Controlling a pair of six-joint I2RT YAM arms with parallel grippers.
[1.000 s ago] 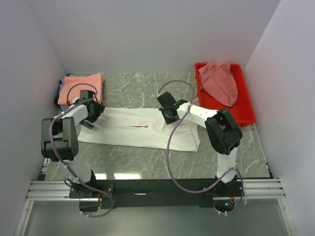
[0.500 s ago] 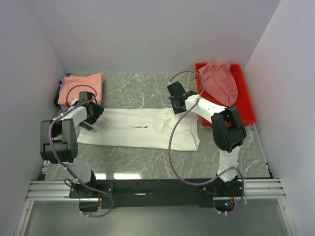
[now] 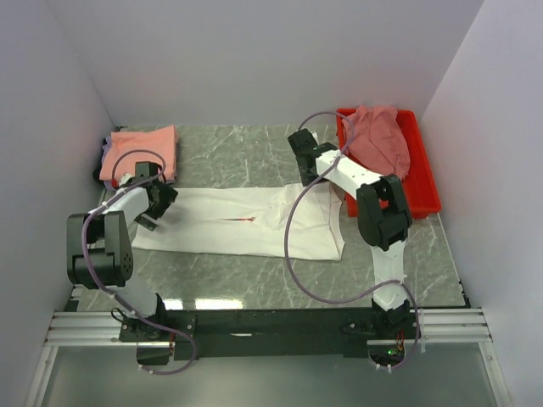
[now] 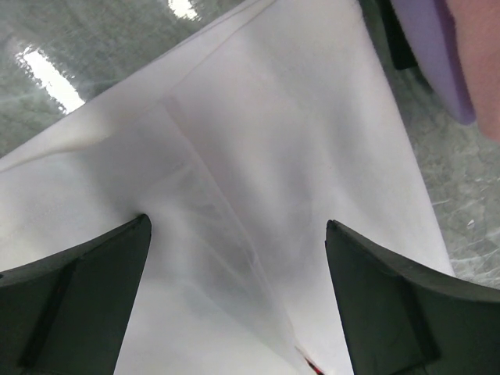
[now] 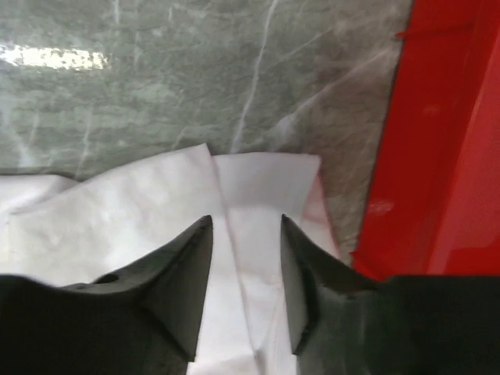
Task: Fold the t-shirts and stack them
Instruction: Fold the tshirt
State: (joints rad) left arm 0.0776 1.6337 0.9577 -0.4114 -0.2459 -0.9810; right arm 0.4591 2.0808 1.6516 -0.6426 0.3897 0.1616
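The white tee (image 3: 246, 222) lies spread lengthwise across the middle of the marble surface (image 3: 237, 157), folded into a long band, its small red logo (image 3: 242, 219) facing up near the centre. The left hand (image 3: 155, 197) hovers at the tee's left end with its fingers (image 4: 70, 305) spread wide apart and nothing between them (the left wrist view shows only flat white cloth and a soft crease under the gap). The right hand (image 3: 308, 172) hangs over the tee's far right corner, just beside the red tray (image 3: 424, 191); its fingers (image 5: 183, 289) stand a little apart, and the cloth seen through the gap lies flat on the surface, not pinched. That corner of the tee (image 5: 156, 211) ends in two small flaps close to the tray wall (image 5: 445, 133). At the back left a folded salmon tee (image 3: 144, 148) rests on a lavender one (image 3: 106, 151), whose edge peeks out on the left; both sit just beyond the white tee's left end. A dusty-pink tee (image 3: 377, 140) is heaped, unfolded, in the far part of the tray.
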